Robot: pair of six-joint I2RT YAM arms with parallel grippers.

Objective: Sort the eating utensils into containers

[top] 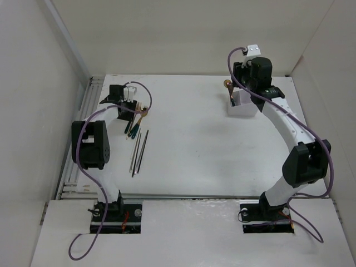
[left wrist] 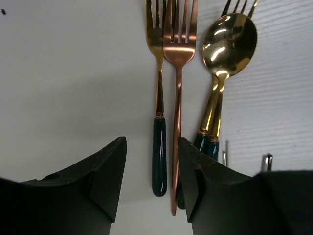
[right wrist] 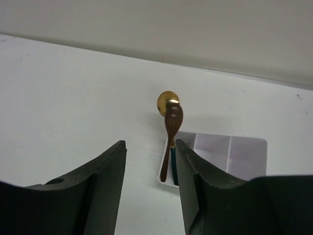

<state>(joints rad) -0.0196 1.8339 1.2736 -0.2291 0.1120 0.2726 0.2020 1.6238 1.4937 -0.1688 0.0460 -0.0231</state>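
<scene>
Several utensils lie at the table's far left. In the left wrist view a gold fork with a dark green handle (left wrist: 159, 122) and a copper fork (left wrist: 178, 98) lie side by side, beside a gold spoon (left wrist: 227, 49) stacked on another fork. My left gripper (left wrist: 151, 181) is open, low over the handle ends of the two forks, which lie between its fingers. Four chopsticks (top: 139, 151) lie nearer. The white divided box (top: 241, 104) stands at the far right. A brown spoon (right wrist: 172, 134) and a gold spoon (right wrist: 165, 102) lean in its left compartment. My right gripper (right wrist: 149, 181) is open and empty above them.
The walls of the white enclosure stand close at left, back and right. A ridged rail (top: 83, 111) runs along the table's left edge. Purple cables (top: 89, 125) loop over both arms. The box's other compartments (right wrist: 234, 152) show nothing in them.
</scene>
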